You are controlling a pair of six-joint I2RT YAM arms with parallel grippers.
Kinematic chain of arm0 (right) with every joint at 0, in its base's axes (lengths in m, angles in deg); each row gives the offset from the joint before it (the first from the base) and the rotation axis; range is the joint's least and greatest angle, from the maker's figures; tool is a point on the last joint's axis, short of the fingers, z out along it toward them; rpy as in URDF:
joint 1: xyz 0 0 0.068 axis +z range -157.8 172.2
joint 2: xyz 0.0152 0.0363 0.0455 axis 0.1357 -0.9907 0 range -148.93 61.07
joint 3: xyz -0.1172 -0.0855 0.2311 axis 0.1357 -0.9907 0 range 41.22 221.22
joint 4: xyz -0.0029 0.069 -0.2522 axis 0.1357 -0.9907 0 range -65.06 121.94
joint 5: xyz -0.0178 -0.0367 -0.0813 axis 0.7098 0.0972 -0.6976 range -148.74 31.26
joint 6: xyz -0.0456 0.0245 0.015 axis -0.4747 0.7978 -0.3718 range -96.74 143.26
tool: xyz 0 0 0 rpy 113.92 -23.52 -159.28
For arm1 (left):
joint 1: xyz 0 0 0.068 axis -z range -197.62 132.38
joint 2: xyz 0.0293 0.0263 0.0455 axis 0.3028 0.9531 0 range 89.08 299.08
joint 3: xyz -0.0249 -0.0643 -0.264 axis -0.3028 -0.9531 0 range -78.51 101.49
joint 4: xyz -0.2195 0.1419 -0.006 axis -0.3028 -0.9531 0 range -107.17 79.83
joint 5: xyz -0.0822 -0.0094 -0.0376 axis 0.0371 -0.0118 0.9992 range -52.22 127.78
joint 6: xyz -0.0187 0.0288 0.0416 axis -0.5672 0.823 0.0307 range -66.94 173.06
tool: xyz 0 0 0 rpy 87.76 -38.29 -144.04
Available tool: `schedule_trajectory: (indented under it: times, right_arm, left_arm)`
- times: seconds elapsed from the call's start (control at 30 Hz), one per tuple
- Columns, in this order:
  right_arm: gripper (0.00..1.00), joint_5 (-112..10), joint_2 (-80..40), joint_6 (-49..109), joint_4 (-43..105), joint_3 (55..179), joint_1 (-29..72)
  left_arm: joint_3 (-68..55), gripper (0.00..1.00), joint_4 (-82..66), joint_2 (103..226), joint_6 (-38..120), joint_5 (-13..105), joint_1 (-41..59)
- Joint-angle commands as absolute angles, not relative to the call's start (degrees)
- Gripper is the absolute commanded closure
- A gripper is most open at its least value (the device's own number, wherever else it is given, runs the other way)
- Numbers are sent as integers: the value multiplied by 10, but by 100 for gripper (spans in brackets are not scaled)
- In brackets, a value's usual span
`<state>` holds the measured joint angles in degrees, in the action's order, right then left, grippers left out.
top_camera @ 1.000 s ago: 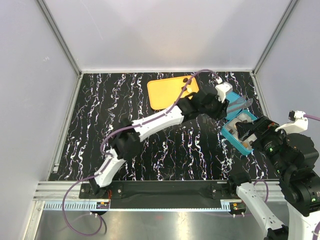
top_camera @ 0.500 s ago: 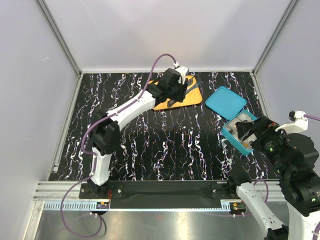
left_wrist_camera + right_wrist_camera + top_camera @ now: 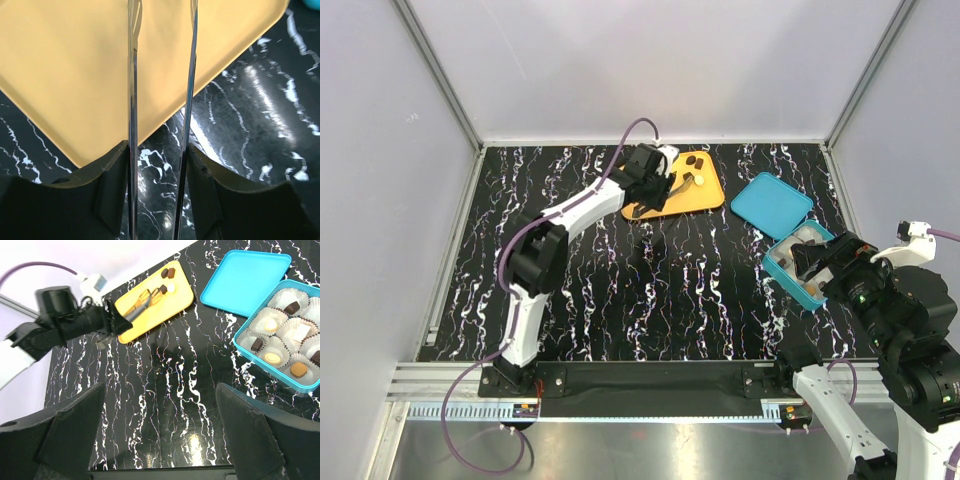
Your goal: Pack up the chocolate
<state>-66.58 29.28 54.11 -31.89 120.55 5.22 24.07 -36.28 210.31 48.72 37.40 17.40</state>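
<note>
11 chocolates (image 3: pixel 273 358), 1 tray (image 3: pixel 176 302), 1 box (image 3: pixel 270 374), 1 lid (image 3: pixel 245 277).

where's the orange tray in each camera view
top external: orange tray at the far middle of the table, partly under the left arm.
left wrist: fills the upper left.
right wrist: upper middle.
Shared landmark: the left gripper, its tongs over the tray.

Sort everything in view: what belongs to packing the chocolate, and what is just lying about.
Belongs to the job:
loose chocolates on the orange tray
packed chocolates in the teal box
lid, off and beside the box
left gripper, over the tray

Just there:
marbled table
purple cable
</note>
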Motion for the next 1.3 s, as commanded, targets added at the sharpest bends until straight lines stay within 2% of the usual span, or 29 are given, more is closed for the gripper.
schedule_trajectory:
  times: [0.0, 0.3, 0.67, 1.27]
  right_arm:
    - [0, -666, 286, 533, -301, 1206, 55]
    - [0, -674, 288, 532, -302, 1202, 55]
    - [0, -679, 286, 531, -299, 1195, 54]
    - [0, -671, 285, 525, -278, 1175, 55]
  left_arm:
    - [277, 50, -352, 2130, 520, 388, 168]
    - [336, 50, -364, 2197, 539, 383, 161]
    - [370, 52, -365, 2221, 536, 395, 161]
    - [334, 61, -386, 2171, 549, 356, 176]
